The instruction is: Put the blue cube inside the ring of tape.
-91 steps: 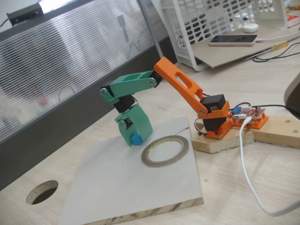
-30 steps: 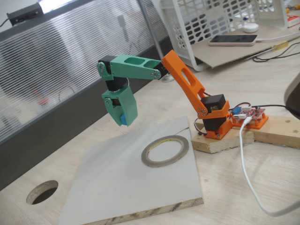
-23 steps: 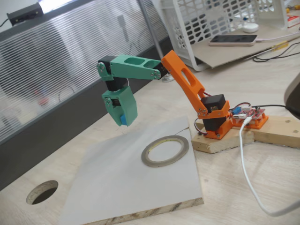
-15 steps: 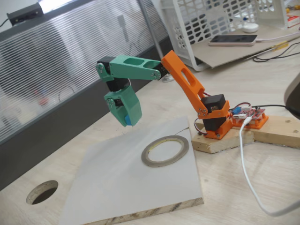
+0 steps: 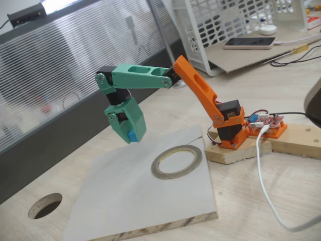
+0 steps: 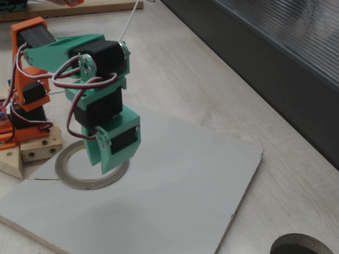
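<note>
A tiny sky-blue cube (image 5: 132,136) sits between the fingertips of my green gripper (image 5: 131,139), which is shut on it. The gripper hangs in the air over the grey board (image 5: 125,201), pointing down, to the left of and behind the ring of tape (image 5: 176,161). The ring lies flat on the board, grey-brown with a yellowish inner rim and an empty centre. In the other fixed view the gripper (image 6: 109,166) hangs in front of the ring (image 6: 74,180) and covers part of it; the cube is hidden there.
A round dark hole (image 5: 45,206) is cut through the tabletop left of the board, also seen as a hole (image 6: 296,244). The arm's base stands on wooden blocks beside a red circuit board (image 5: 266,123) with a white cable (image 5: 266,186). A white basket (image 5: 220,25) and a phone (image 5: 249,43) sit behind.
The gripper rose with the cube from low on the board beside the ring. Then it swung a little further left, and now it holds still.
</note>
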Tool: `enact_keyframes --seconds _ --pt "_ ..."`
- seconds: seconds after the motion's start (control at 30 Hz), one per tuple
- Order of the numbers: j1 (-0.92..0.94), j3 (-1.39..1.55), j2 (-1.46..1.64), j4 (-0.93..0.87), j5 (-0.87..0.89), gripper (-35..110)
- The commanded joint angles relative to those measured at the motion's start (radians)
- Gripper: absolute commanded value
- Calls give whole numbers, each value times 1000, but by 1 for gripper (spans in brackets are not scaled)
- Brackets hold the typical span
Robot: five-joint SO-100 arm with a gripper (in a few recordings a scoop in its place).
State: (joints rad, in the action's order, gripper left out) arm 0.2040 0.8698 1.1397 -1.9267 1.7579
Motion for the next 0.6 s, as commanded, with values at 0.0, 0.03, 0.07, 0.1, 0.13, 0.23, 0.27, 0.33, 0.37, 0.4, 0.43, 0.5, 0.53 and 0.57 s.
enact_keyframes --seconds 0.0,0.03,0.07,0.1,0.13,0.23,0.27,0.33,0.37,0.4,0.43,0.5,0.53,0.57 --pt "-6 -14 54 -17 6 3" --pt "-6 -14 54 -17 6 3" --pt "-6 -14 54 -17 6 3" --pt "-6 -14 54 -17 6 3" --pt "-6 -14 54 -17 6 3" --pt "-8 -12 57 -17 6 3" --pt "-8 -6 58 -17 6 3" --pt "-8 35 97 -9 6 3" --pt "-8 69 133 -6 6 3" --pt "-8 109 172 -5 6 3" --pt "-8 156 213 -5 6 3" --pt "-8 253 285 -3 6 3" --pt "-8 302 316 -3 6 3" --pt "-8 347 344 -3 6 3"
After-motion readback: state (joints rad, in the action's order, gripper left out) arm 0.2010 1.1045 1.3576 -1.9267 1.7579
